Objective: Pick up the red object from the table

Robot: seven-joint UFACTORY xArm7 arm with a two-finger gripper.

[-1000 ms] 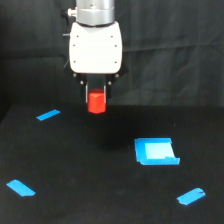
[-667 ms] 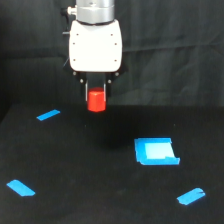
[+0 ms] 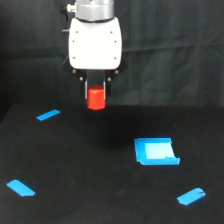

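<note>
Containers: the blue piece [image 3: 156, 151] lies flat on the tabletop [image 3: 90, 170], toward the exterior view's right; whether it has walls or holds anything cannot be told.
Tool: the tool [image 3: 96, 96] hangs from a white housing [image 3: 95, 43] at upper centre, pointing straight down.
Tool state: closed on the red block [image 3: 96, 98]; dark fingers [image 3: 87, 90] flank the block's upper part on both sides.
Red block: held at the tool's tip, its lower part protruding below the fingers.
Block height: clear of the tabletop, with no contact between them.
Block relative to blue piece: well apart, up and toward the exterior view's left of it.
Tape strips: three short blue strips on the tabletop, namely upper left [image 3: 48, 115], lower left [image 3: 21, 188], and lower right [image 3: 190, 196].
Nearest strip: the upper left strip, lying to the exterior view's left of the block and slightly lower in the view.
Background: dark cloth [image 3: 175, 50] behind the tabletop.
</note>
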